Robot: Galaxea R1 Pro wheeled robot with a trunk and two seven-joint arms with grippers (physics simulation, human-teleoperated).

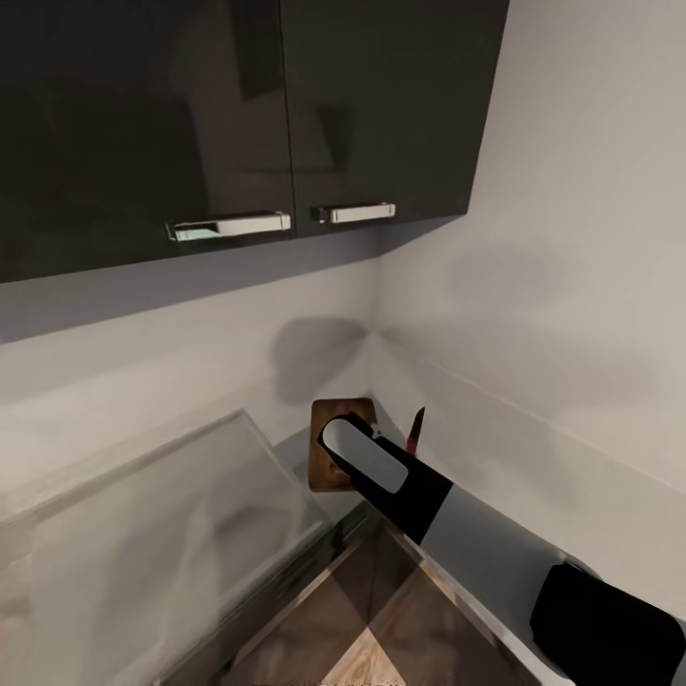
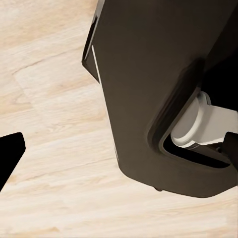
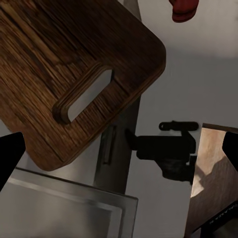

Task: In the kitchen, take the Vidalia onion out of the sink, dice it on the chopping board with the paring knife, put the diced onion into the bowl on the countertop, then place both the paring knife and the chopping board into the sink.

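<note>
Head view: the right arm reaches toward the corner, hiding part of the board on the tabletop; the knife stands nearly upright just beside the arm, perhaps propped on the wall.

Left wrist view: the left gripper's finger hangs over wood floor; whether it is apart, I cannot tell.

Right wrist view: the right gripper is spread wide, empty, above the board.

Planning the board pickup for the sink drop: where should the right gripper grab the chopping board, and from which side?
Probably the handle end of the chopping board. In the right wrist view the slot-shaped handle hole sits near the rounded end closest to the right gripper, whose fingertips are spread wide. I'd come in from that end, pinching the wood strip between slot and edge.
</note>
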